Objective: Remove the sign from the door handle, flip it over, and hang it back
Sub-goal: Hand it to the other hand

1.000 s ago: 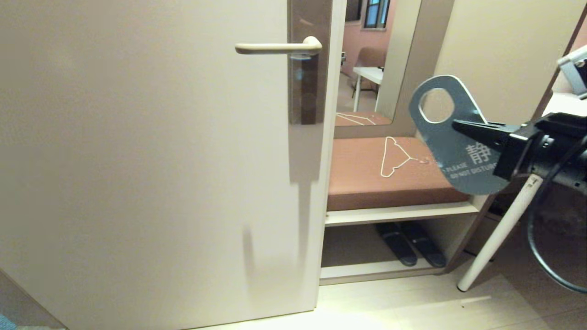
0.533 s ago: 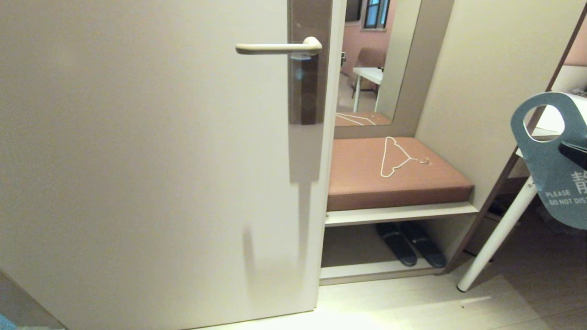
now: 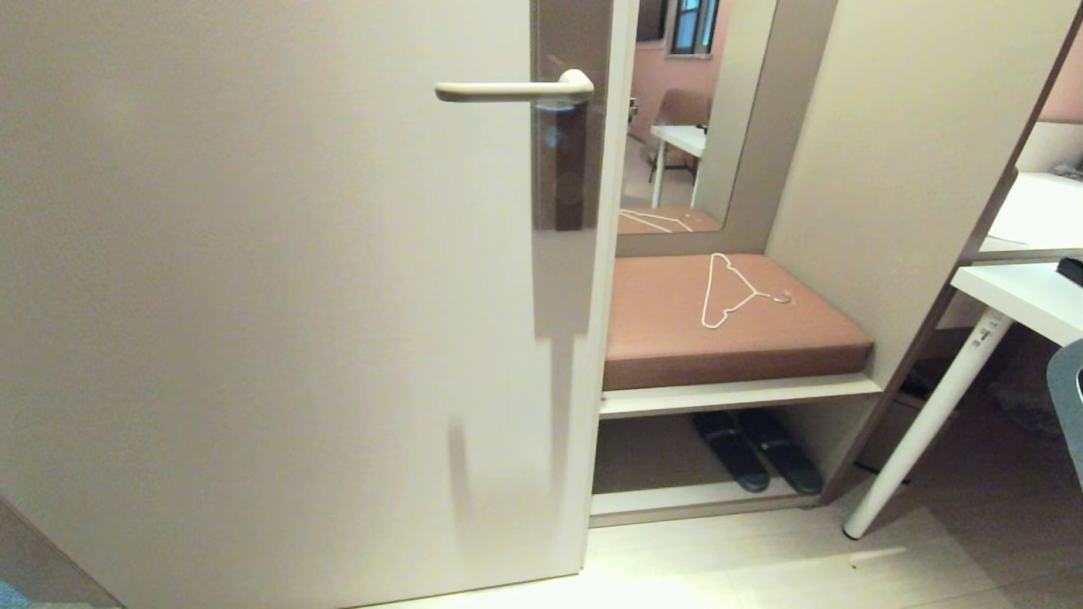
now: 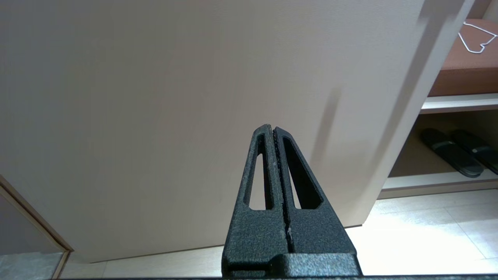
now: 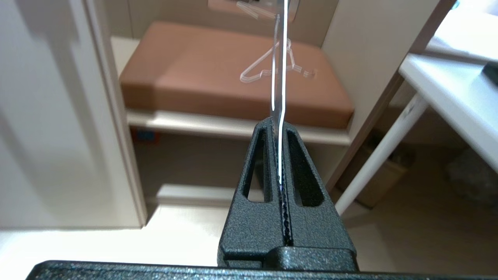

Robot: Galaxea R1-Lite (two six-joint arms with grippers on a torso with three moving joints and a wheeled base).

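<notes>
The cream lever door handle (image 3: 508, 89) sticks out bare from its brown-grey plate (image 3: 571, 152) on the door, with nothing hanging on it. Only a blue-grey sliver of the sign (image 3: 1064, 385) shows at the right edge of the head view, low beside the desk. In the right wrist view the sign (image 5: 279, 58) appears edge-on as a thin strip, clamped between the fingers of my right gripper (image 5: 277, 123), which is shut on it. My left gripper (image 4: 272, 128) is shut and empty, low in front of the door, outside the head view.
The cream door (image 3: 254, 296) fills the left. To its right is a bench with a brown cushion (image 3: 660, 338), a white wire hanger (image 3: 728, 292) lying on it and dark slippers (image 3: 757, 448) beneath. A white desk (image 3: 1024, 296) on a slanted leg (image 3: 922, 440) stands at the right.
My right gripper has carried the sign right and downward, away from the door, until arm and gripper left the head view and only the sign's edge shows. The left arm has stayed still.
</notes>
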